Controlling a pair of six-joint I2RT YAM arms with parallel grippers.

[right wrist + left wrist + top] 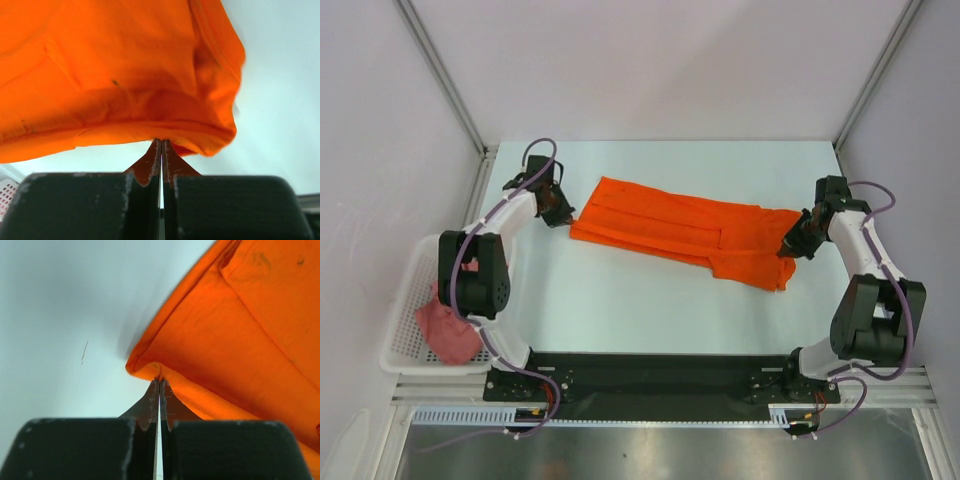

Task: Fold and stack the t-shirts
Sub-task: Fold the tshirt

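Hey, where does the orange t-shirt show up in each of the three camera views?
Top external: the orange t-shirt lies as a long folded strip across mid-table.
Left wrist: fills the right side, its corner pinched by the left fingers.
Right wrist: fills the upper frame, its edge pinched by the right fingers.
Shared landmark: the pale table beneath it.

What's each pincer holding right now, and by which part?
Both hold the bright orange cloth t-shirt: left pincer pinches a folded corner at its left end, right pincer pinches the edge at its right end.
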